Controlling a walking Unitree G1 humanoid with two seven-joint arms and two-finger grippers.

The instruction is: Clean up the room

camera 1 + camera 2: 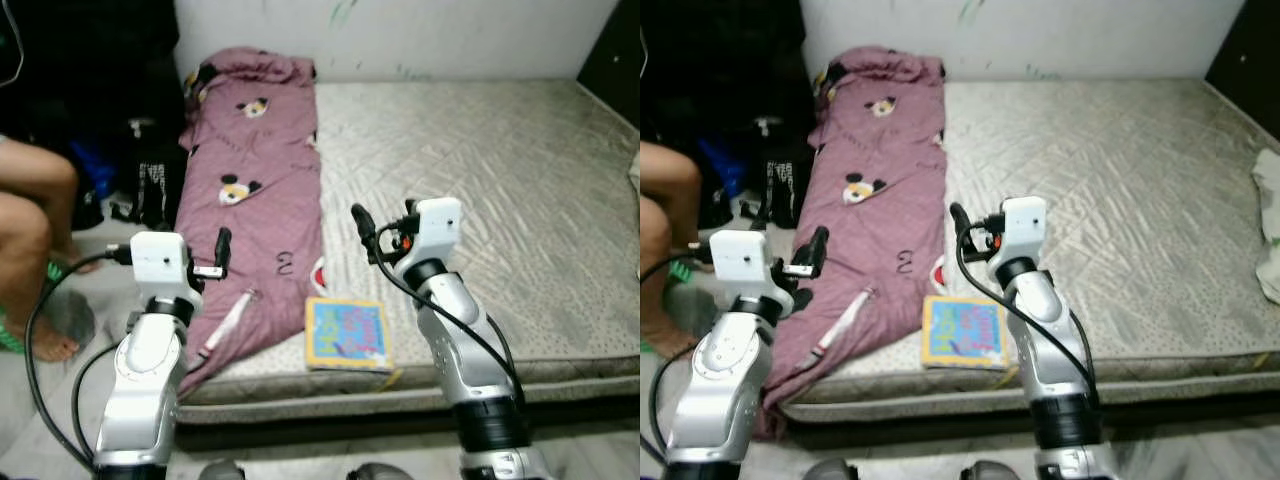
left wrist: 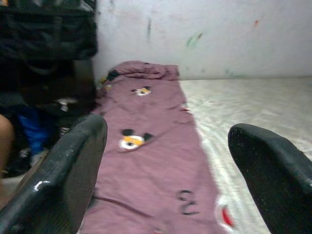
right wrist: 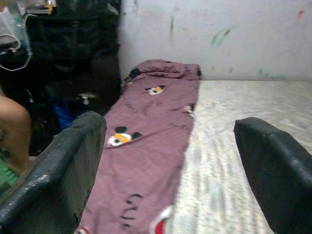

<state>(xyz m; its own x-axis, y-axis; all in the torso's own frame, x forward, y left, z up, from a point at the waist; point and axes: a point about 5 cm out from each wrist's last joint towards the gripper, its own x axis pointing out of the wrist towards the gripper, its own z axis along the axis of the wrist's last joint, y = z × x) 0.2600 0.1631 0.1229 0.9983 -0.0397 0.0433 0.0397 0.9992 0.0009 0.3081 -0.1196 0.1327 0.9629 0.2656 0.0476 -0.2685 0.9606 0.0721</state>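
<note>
A mauve blanket (image 1: 255, 200) printed with cartoon mice lies in a long strip down the left side of a bare grey mattress (image 1: 500, 170), its lower end spilling over the front edge. A colourful picture book (image 1: 347, 335) lies flat at the mattress's front edge, just right of the blanket. My left gripper (image 1: 222, 250) hovers open over the blanket's lower left part, holding nothing. My right gripper (image 1: 365, 232) is open above the mattress, a little beyond the book. Both wrist views look along the blanket (image 2: 151, 146) toward the wall, with the fingers (image 3: 73, 161) spread wide.
A person's bare legs (image 1: 30, 230) are at the left, beside the bed. Black bags (image 1: 150, 180) and dark clutter stand against the wall left of the mattress. A white cloth (image 1: 1270, 220) lies at the mattress's right edge. A white wall (image 1: 450, 30) backs the bed.
</note>
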